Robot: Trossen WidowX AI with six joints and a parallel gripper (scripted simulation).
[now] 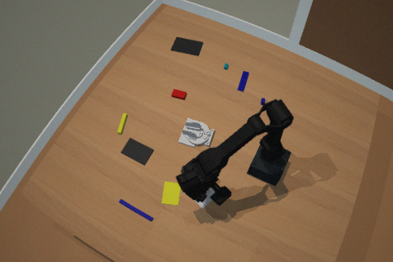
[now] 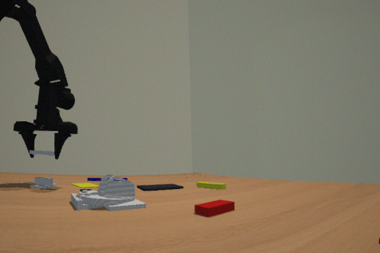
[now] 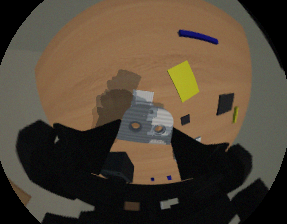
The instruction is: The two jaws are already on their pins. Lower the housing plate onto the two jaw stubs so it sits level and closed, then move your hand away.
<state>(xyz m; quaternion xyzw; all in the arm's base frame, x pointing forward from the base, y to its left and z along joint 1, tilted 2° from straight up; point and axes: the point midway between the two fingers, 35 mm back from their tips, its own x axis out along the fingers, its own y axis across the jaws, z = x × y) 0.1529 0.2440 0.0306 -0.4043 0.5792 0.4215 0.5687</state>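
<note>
Nearest in the exterior view, a red block [image 1: 178, 94] [image 2: 214, 208] lies at about three o'clock from the white base assembly [image 1: 196, 132] [image 2: 116, 195] on the table [image 1: 103, 169] [image 2: 279, 223] [image 3: 84, 65]. The lid's place is there; I can't make out how its pins and stubs sit.

Farther off, the end effector [image 1: 210, 195] [image 2: 44, 156] [image 3: 146, 125] grips the housing plate [image 1: 210, 192] [image 2: 41, 152] [image 3: 146, 122] between its fingers, two holes facing up and roughly level. It hangs well above a small grey stand [image 1: 201, 203] [image 2: 44, 183] [image 3: 144, 96], at six o'clock.

The step in hand looks like carrying — the plate is clear of the stand but not over the assembly. Next calls for travel toward nearly twelve o'clock in the top view, lining both holes up with the stubs, then a level lowering — release only once seated.
</note>
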